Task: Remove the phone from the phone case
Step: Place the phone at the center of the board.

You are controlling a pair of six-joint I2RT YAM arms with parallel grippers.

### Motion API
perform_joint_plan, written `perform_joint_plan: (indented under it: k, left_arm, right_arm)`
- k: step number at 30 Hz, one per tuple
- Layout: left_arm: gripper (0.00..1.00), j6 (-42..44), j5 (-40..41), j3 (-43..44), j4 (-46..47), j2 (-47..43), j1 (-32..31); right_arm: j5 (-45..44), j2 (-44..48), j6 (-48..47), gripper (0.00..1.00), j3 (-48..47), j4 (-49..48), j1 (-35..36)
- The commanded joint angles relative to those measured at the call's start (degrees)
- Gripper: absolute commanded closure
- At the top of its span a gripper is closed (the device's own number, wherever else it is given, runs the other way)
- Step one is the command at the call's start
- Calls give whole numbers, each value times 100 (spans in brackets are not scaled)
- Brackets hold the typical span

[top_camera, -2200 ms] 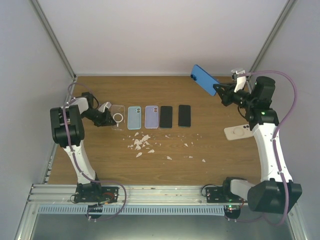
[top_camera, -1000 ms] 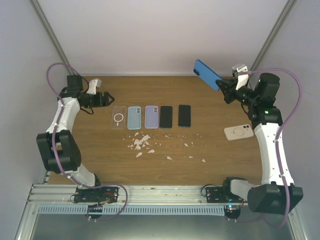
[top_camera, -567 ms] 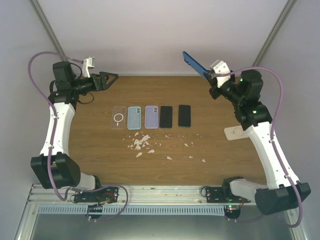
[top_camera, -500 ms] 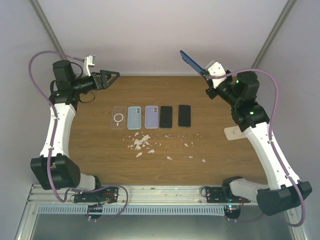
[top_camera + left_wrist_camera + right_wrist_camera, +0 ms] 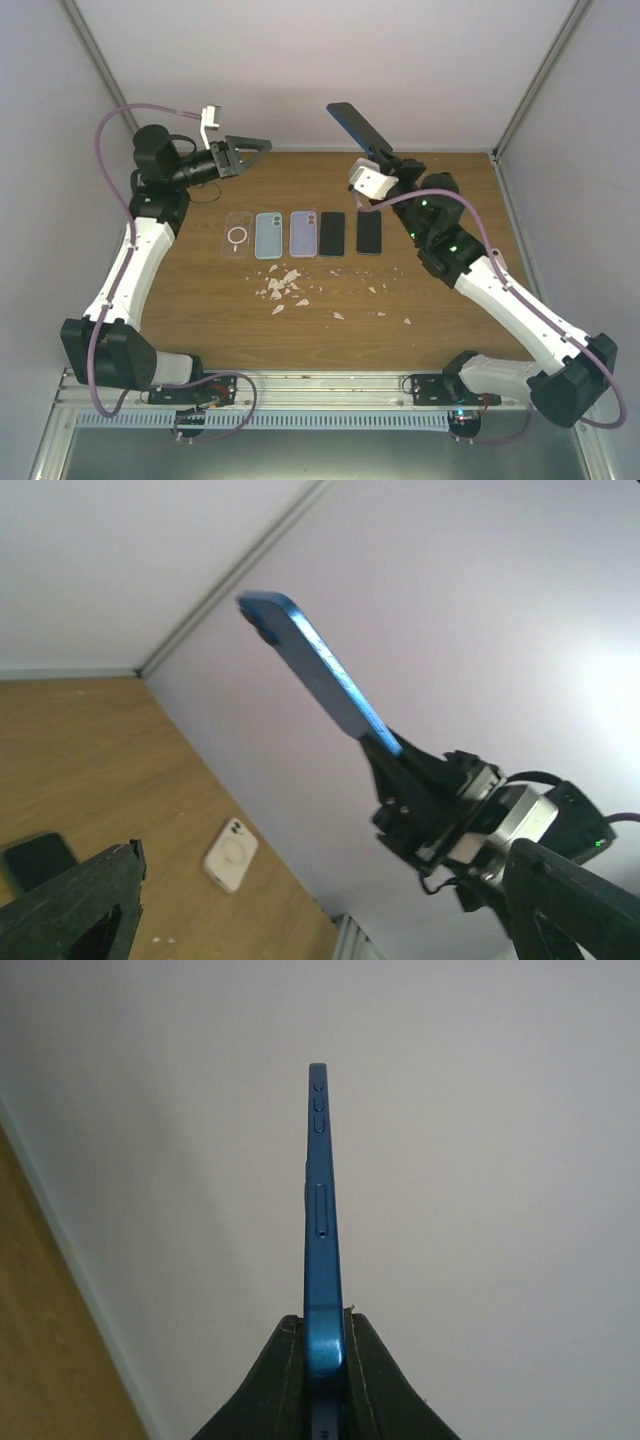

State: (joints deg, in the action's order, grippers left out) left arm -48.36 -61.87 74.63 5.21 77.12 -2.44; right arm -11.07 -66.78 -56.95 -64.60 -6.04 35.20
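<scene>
Holding cased phone aloft for a two-claw strip

Right claw [image 5: 374, 158] is clamped on the bottom end of the blue phone [image 5: 350, 125], up in the air over the far middle of the counter [image 5: 450, 330], well above the row of cases and phones [image 5: 268, 236]. Likely gripped by one end so the rest is free to grab. Left claw [image 5: 256, 148] gapes wide, empty, aimed at it from the left. Long axis tilts up and far-left from the grip; button edge faces the right wrist view.

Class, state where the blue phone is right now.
Top view: the blue phone is in the air above the far edge of the table, its lower end clamped in the right gripper, the open left gripper to its left.
</scene>
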Motion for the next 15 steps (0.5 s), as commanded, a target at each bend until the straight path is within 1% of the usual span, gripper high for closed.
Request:
perform_joint_plan:
  k: [1, 6, 11, 15]
  left_arm:
    - [4, -515, 186, -64, 815, 78, -418]
    - [7, -543, 371, -74, 953, 203, -664]
    - [12, 18, 403, 187, 452, 420, -806]
    - [16, -23, 387, 168, 503, 562, -851]
  right_arm:
    - [-629, -133, -1475, 100, 217, -1677, 492]
    - [-726, -334, -2217, 100, 465, -2343, 953]
    - [-868, -545, -2583, 100, 563, -2632, 1318]
    - [-892, -598, -2900, 100, 793, -2970, 1473]
